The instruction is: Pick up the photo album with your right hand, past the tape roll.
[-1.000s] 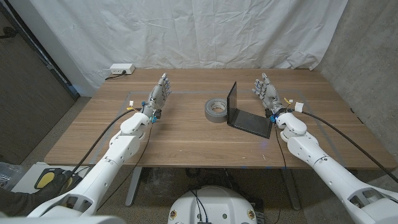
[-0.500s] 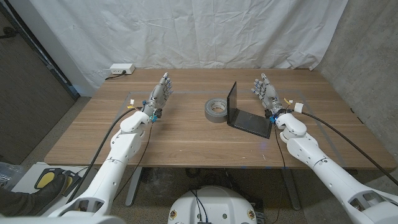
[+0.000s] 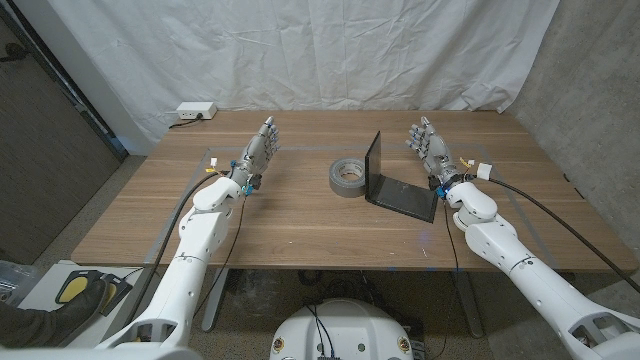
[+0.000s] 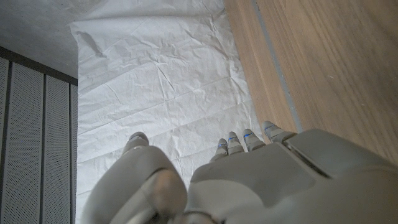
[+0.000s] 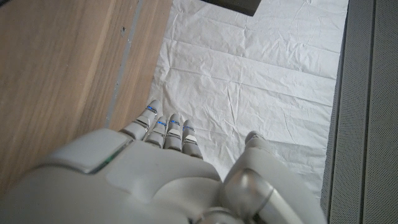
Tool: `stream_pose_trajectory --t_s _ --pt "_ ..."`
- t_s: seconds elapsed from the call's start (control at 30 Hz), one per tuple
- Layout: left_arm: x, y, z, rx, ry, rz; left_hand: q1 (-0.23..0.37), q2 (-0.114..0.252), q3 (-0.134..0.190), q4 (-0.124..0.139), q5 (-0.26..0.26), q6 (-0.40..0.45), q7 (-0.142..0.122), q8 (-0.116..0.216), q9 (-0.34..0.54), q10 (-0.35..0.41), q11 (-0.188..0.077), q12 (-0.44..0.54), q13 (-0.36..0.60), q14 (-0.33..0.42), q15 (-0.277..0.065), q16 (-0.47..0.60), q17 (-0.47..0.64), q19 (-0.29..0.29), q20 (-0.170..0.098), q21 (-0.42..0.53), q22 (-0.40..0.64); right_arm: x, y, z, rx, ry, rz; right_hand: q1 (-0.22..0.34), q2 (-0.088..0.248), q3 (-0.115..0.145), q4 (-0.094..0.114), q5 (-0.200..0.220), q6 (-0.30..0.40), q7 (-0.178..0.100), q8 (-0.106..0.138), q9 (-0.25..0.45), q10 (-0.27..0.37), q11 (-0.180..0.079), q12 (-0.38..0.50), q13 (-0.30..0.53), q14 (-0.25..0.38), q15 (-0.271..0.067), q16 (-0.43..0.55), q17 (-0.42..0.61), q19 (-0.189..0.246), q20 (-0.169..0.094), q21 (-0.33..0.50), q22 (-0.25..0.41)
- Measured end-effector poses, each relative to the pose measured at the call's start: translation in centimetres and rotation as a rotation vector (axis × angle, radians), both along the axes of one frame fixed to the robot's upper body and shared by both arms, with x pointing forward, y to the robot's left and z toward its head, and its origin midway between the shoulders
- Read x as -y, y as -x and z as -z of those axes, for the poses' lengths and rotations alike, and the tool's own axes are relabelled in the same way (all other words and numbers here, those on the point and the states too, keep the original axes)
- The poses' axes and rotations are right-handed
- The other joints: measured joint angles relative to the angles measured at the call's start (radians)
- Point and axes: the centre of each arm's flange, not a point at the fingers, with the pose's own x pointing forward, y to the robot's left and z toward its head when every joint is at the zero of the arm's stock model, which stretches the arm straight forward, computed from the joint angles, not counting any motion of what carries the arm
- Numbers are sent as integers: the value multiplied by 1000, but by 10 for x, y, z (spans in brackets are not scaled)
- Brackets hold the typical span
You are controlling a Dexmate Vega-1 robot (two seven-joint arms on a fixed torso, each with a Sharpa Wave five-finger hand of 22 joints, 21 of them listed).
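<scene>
Right hand (image 3: 432, 152) just beside photo album (image 3: 392, 182); tape roll (image 3: 347, 177) on album's far side

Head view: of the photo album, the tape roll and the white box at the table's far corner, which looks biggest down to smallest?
1. Photo album, standing half open, largest.
2. Tape roll.
3. White box, smallest; it lies farther from the camera, so its place below the tape roll is unsure.

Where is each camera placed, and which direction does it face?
Head view: on the robot's head, facing down at the wooden table; both arms, left hand, right hand.
Left wrist view: along the left hand's back toward the white wrinkled backdrop sheet.
Right wrist view: same, right hand.
Shared: table and sheet.
</scene>
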Motion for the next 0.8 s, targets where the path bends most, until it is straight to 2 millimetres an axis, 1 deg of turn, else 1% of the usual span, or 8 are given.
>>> stream_pose_trajectory --t_s 0.1,0.2,0.23,0.33,0.5,0.53,0.6,0.8 --pt "1 0 2 -6 -14 0 0 0 0 0 0 0 0 0 0 0 0 0 0 0 0 0 0 0 0 -1 0 -1 7 -2 14 14 -3 9 9 2 -2 0 5 -5 0 0 7 0 0 0 7 0 0 0 3 -3 -4 0" --pt "2 0 3 -6 -11 1 5 5 0 0 2 0 0 0 0 0 0 0 0 0 0 0 0 0 0 -4 0 -2 11 -3 21 23 -2 14 5 4 -4 -4 9 -2 0 0 9 -2 0 0 9 2 4 0 7 0 -4 0" --pt "2 1 3 -6 -10 1 5 5 0 0 4 0 0 0 0 0 0 0 0 0 0 0 0 0 0 -4 0 -2 11 -3 21 23 0 21 11 6 -6 -4 9 -2 0 0 9 -2 0 0 9 2 4 0 7 0 -4 0" --pt "3 1 4 -6 -12 4 11 7 4 -4 4 0 0 0 0 0 0 0 0 0 0 0 0 0 0 -4 0 -4 16 -5 31 35 2 21 11 8 -8 -4 9 -2 8 0 9 -2 0 0 16 2 4 0 10 -3 -7 0" --pt "2 2 4 -4 -8 6 17 9 4 -4 4 6 -6 0 0 9 2 0 0 0 0 0 0 0 0 -8 0 -6 20 -7 41 45 9 34 15 9 -18 -8 18 -4 8 0 13 -6 0 0 16 2 4 0 14 0 -7 0" --pt "3 3 4 -3 -12 8 17 9 4 -4 4 6 -6 0 0 9 2 0 0 0 0 0 0 0 0 -8 0 -8 25 -7 48 54 5 34 15 12 -21 -8 18 -4 8 0 16 -9 0 2 20 -2 4 0 14 0 -7 0" --pt "2 3 4 -2 -12 9 19 11 4 -4 4 11 0 0 0 9 2 0 0 0 0 0 0 0 0 -8 0 -10 27 -7 53 59 6 38 12 12 -21 -8 18 -4 8 0 21 -4 0 5 21 -4 4 0 14 0 -7 0" --pt "1 6 5 1 -10 11 23 15 8 -8 4 11 0 0 0 9 2 0 0 9 1 0 0 0 0 -8 0 -15 37 -10 80 77 9 44 16 16 -25 -13 22 -8 8 0 21 -4 0 5 25 0 4 0 18 -4 -11 0"
